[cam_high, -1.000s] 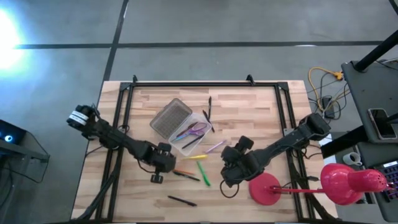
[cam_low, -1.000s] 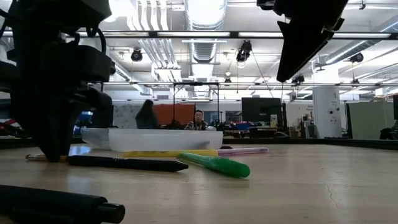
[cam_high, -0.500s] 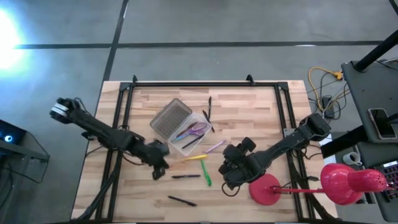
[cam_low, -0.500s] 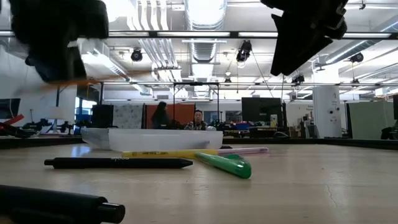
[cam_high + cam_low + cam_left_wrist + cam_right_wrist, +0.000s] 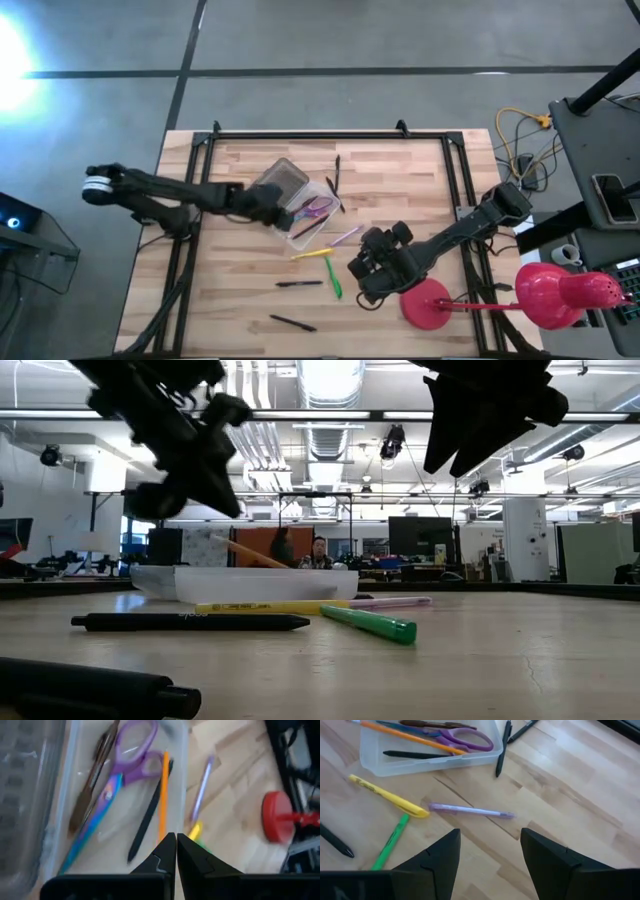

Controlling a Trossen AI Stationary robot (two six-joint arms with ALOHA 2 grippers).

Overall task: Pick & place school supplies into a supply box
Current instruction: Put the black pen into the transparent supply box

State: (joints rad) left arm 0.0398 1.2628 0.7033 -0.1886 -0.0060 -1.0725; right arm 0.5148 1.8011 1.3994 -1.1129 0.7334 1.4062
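Wooden planks make up your table [image 5: 400, 190], framed by black rails, with a grey floor around it and a lit workshop hall behind in the low view. Your red lamp [image 5: 545, 290] is the biggest loose thing, standing at the table's right near corner.

Your left arm reaches in from the left edge, and your left gripper [image 5: 283, 214] hangs over the supply box [image 5: 325, 222], which sits open near the table's middle with its ribbed lid [image 5: 275, 183] folded back. In the left wrist view the fingers [image 5: 165, 854] are pressed almost together, with an orange pencil [image 5: 163, 795] running up from just past their tips; whether they pinch its end, you cannot tell. That pencil slants into the box beside the purple scissors [image 5: 127, 757], a black pen [image 5: 147, 822] and a brown pencil [image 5: 90, 795].

Your right gripper [image 5: 372, 262] hovers above the table between box and lamp, its fingers [image 5: 437, 857] partly open and holding nothing.

Below it lie a yellow marker [image 5: 387, 796], a green marker [image 5: 390, 842] and a purple pen [image 5: 470, 810], close together. Two more black pens [image 5: 299, 283] [image 5: 292, 322] lie nearer the front edge, well apart from the box.
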